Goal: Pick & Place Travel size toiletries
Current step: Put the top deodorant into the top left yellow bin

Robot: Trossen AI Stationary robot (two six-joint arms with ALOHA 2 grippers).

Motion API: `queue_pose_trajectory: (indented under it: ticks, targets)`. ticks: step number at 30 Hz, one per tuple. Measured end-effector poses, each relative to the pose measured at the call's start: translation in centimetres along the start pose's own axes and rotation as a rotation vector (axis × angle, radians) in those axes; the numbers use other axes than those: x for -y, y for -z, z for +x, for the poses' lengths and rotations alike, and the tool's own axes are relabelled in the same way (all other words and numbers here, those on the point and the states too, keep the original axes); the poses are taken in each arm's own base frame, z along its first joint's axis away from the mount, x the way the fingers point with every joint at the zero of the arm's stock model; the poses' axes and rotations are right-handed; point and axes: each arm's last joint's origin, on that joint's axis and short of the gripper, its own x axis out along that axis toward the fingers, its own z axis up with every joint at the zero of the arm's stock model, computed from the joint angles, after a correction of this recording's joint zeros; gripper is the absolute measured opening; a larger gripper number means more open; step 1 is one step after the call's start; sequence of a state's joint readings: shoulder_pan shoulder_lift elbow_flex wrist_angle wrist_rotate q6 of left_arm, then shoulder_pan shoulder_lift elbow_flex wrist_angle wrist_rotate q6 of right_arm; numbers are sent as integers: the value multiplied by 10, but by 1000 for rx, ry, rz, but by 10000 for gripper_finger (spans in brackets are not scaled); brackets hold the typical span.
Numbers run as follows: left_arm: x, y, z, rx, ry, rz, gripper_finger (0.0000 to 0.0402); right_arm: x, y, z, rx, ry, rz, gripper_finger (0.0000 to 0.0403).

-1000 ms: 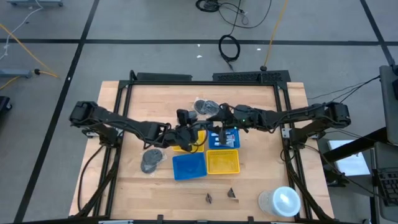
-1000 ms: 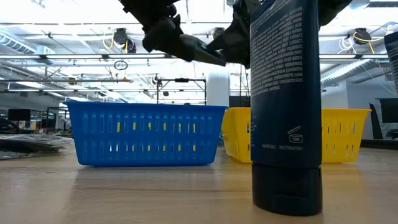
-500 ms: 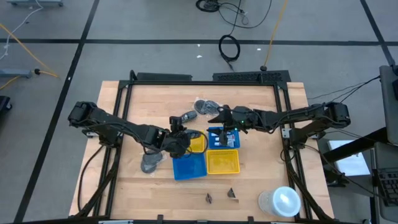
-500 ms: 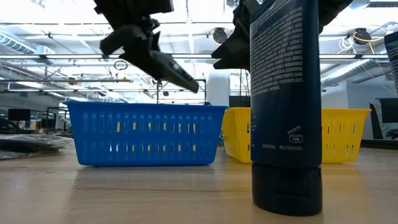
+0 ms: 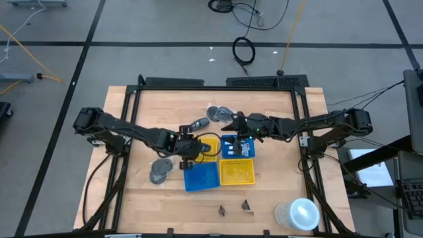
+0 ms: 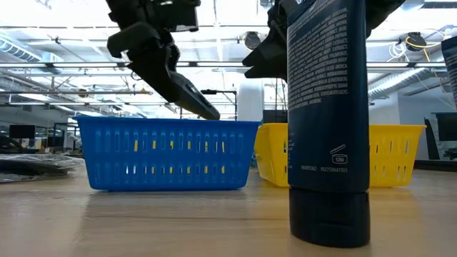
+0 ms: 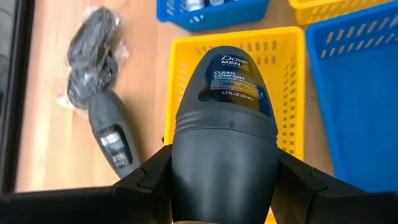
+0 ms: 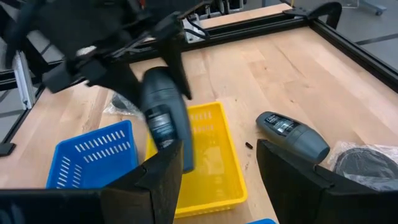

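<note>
gripping a dark deodorant bottle [image 7: 224,143], the left gripper [image 5: 190,147] hovers above the yellow basket [image 7: 286,93]; right gripper [image 5: 236,124] open nearby.

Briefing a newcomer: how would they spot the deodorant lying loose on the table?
Beyond the rear yellow basket, on bare wood, lies a dark grey deodorant stick beside a clear bag. Unlike the held stick in the left gripper, it lies flat.
</note>
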State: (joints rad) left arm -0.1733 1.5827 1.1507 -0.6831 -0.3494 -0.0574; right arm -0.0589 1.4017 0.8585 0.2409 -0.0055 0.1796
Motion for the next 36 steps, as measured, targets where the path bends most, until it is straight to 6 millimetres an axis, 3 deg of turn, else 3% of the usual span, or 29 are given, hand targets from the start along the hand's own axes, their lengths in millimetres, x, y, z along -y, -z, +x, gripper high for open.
queue_pose_trajectory:
  ticks: [5,10,13,25,36]
  targets:
    - [-7,0,3,-11,-2,-44,188,-3,0,0,0,-8,-5,196]
    - [-14,0,5,-16,-10,-79,251,-3,0,0,0,-8,-9,196]
    - [-16,0,6,-19,4,-89,261,-3,0,0,1,-8,-12,196]
    - [-33,-3,11,10,-44,-106,215,-3,0,0,2,-8,-20,196]
    - [-96,-3,27,62,-52,-221,207,-3,0,0,2,-8,-19,196]
